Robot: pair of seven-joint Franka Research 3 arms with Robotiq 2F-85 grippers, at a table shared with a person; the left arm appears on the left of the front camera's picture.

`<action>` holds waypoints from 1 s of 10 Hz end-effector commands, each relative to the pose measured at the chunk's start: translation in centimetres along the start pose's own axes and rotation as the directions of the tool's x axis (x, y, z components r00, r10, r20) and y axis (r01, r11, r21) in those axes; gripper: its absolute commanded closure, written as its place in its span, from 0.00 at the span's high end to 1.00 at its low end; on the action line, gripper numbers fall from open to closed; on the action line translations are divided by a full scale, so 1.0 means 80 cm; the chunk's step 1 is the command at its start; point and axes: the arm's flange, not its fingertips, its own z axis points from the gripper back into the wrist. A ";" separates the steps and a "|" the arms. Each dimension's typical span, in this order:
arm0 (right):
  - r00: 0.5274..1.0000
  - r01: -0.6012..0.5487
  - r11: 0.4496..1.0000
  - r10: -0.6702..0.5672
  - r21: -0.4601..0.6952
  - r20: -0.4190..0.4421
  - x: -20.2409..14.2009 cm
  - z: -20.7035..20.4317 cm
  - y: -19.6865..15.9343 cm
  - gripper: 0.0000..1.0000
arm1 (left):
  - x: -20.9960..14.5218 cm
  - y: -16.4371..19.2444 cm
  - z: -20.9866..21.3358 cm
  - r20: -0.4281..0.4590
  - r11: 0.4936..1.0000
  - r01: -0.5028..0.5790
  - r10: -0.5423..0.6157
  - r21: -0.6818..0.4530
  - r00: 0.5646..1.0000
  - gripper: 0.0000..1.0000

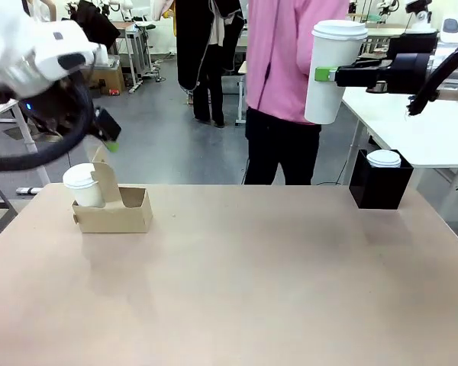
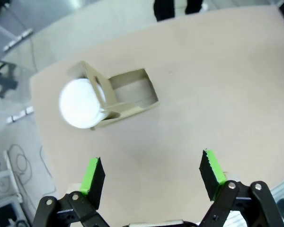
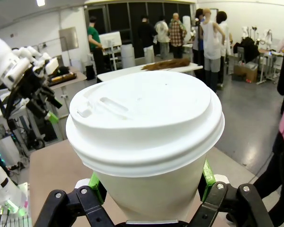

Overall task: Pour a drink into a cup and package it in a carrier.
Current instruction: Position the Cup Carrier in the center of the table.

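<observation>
On the table (image 1: 275,274) the carrier (image 1: 122,213) has one free hole, the right claw (image 1: 326,74) grips the lidded cup (image 1: 330,99) up high, not yet packed, and the left claw (image 2: 151,177) hangs wide open, empty.

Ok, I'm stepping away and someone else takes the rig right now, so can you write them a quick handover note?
Left gripper: open, empty, hovering above the carrier.
Right gripper: shut on the tall lidded cup, held high at the right.
Carrier: one slot holds another lidded cup, the other is free.
Done: tall cup lidded and lifted.
Left: set it into the free slot.
</observation>
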 end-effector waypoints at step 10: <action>1.000 -0.004 1.000 0.004 0.003 0.010 0.006 0.000 0.002 0.87 | 0.099 0.075 -0.163 -0.165 0.926 -0.346 0.369 0.151 0.915 1.00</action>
